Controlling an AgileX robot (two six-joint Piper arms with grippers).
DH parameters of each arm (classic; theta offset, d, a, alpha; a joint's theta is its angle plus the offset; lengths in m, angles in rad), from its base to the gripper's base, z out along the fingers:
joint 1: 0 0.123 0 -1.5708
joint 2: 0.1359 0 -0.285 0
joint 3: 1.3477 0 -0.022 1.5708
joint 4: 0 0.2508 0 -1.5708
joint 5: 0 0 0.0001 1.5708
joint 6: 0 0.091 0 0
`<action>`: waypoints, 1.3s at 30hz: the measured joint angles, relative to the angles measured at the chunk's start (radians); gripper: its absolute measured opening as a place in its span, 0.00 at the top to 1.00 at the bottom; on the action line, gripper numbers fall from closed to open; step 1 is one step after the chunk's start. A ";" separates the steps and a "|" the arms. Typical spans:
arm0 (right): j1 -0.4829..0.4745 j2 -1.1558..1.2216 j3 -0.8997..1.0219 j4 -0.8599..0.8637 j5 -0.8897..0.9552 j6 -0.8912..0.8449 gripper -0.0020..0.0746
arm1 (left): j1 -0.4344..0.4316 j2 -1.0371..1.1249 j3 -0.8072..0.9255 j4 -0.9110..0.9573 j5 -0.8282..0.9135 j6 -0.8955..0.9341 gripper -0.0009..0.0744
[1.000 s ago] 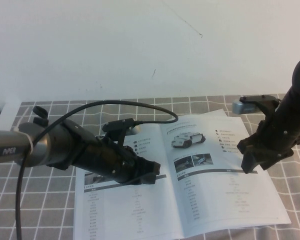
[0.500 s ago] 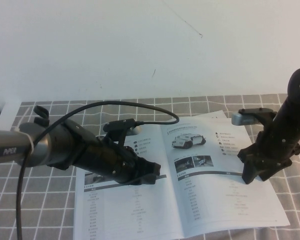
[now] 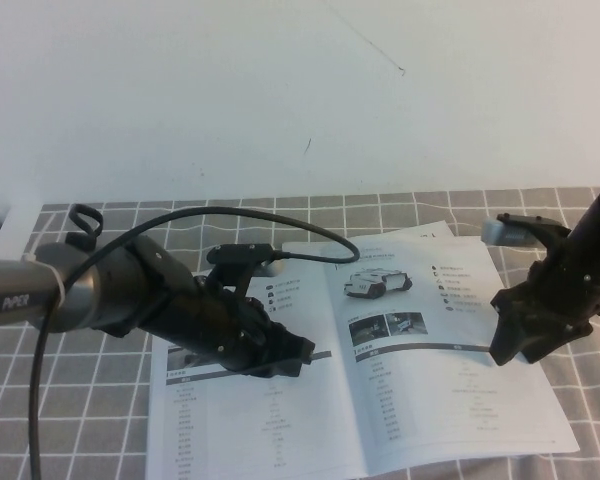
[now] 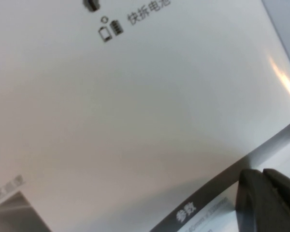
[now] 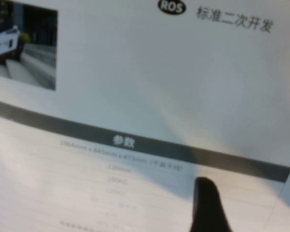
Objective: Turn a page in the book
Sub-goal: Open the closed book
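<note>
Glossy white book [image 3: 380, 390] lies open and flat on the checked cloth [image 3: 80, 400]. Left gripper [image 3: 285, 357] sits low over its left leaf, right gripper [image 3: 510, 345] over the page [image 3: 450, 380]; the left is closed, the right open.

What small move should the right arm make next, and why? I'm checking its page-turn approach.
Probably slide the right claw outward to the free edge of the page. It sits low over the open book, near the dark table bar, still inside the edge with no paper lifted. The left claw rests on the opposite page, seemingly pinning it.
</note>
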 joint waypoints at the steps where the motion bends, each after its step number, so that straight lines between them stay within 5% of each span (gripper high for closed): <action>1: -0.002 0.000 0.000 0.009 0.002 -0.011 0.46 | 0.000 0.000 -0.002 0.021 0.000 -0.017 0.99; 17: -0.008 0.014 0.000 0.366 0.099 -0.345 0.46 | -0.001 0.004 -0.159 0.026 0.173 -0.065 0.99; 32: -0.093 -0.043 0.003 0.236 0.048 -0.324 0.46 | -0.022 0.070 -0.231 0.006 0.179 -0.089 0.99; 39: -0.093 -0.043 0.101 0.239 -0.030 -0.338 0.46 | -0.022 0.094 -0.233 0.192 0.183 -0.208 0.99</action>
